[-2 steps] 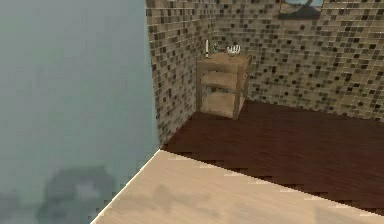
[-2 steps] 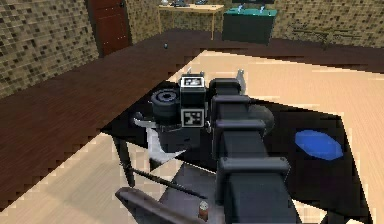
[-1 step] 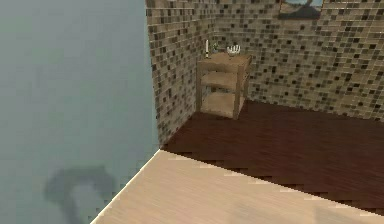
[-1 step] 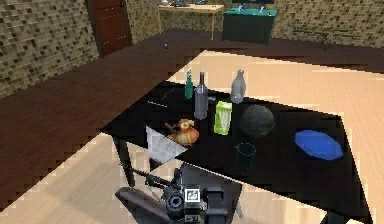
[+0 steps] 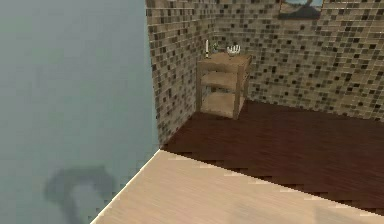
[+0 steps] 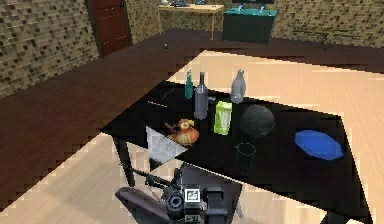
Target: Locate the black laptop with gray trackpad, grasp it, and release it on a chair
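A black table bears bottles, a green carton and a blue plate. The gripper is at its near edge; whether it holds anything cannot be told. Dark wood floor lies beyond.

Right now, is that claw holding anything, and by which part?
It cannot be told: the far end of the gripper is lost among dark shapes by the black table.
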